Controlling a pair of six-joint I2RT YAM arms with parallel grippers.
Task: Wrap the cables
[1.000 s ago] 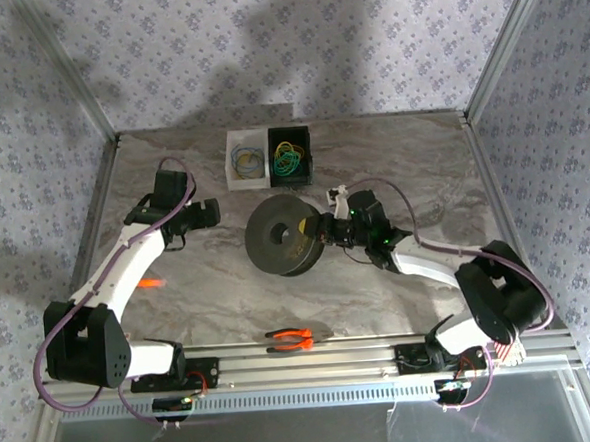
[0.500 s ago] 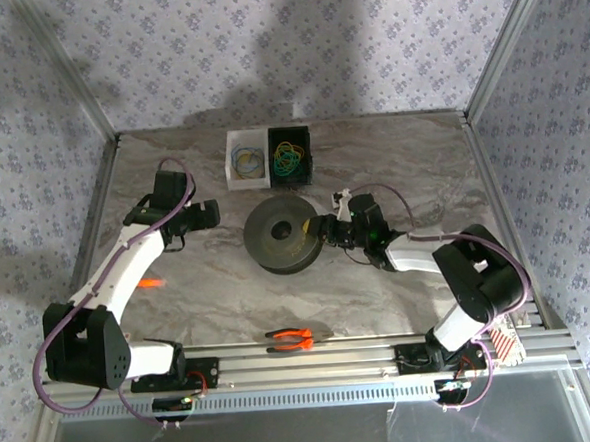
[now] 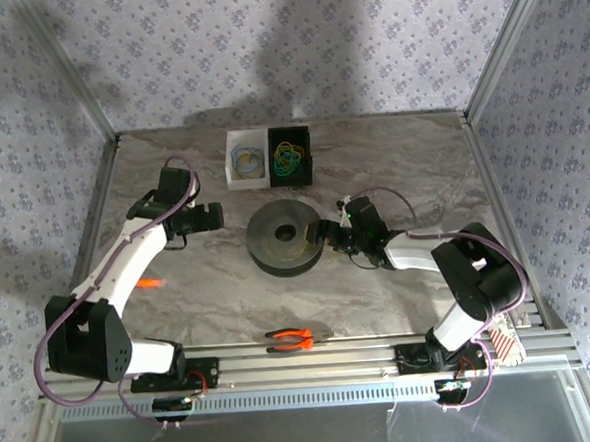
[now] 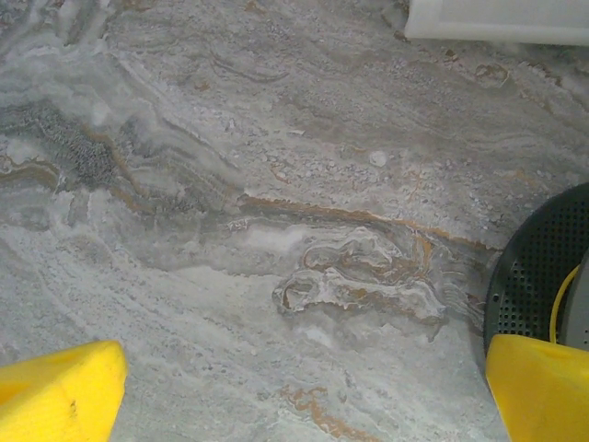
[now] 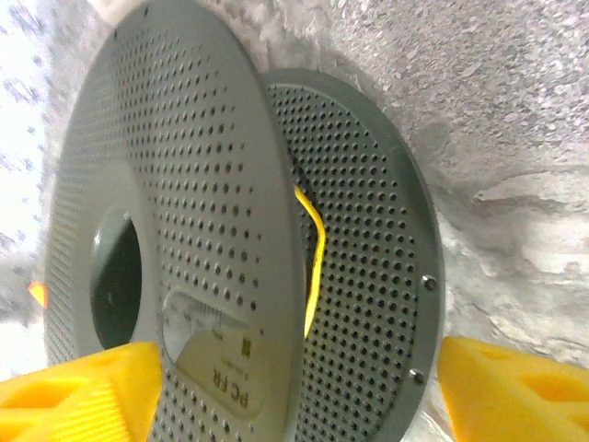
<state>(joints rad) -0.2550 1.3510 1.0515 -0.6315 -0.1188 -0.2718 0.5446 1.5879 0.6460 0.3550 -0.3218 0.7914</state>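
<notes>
Green and yellow cables (image 3: 289, 159) lie coiled in a black bin, and bluish and yellow coils (image 3: 246, 162) in the white bin beside it. A dark grey spool (image 3: 284, 238) lies nearly flat mid-table. A short yellow cable (image 5: 313, 267) runs between its two perforated flanges, also glimpsed as a yellow strand (image 4: 557, 299) at the spool's rim. My right gripper (image 3: 321, 234) (image 5: 299, 387) straddles the spool's right edge, one yellow finger against each flange. My left gripper (image 3: 215, 217) (image 4: 304, 396) hangs open over bare marble left of the spool.
Orange-handled pliers (image 3: 290, 337) lie near the front rail. A small orange object (image 3: 151, 283) sits under the left arm. The black bin (image 3: 306, 138) and white bin (image 3: 234, 181) stand at the back centre. Metal frame posts (image 3: 87, 103) border the table.
The spool, tilted up a second ago, has come down nearly flat with the right gripper still on it. The right arm folded lower. The left gripper barely shifted.
</notes>
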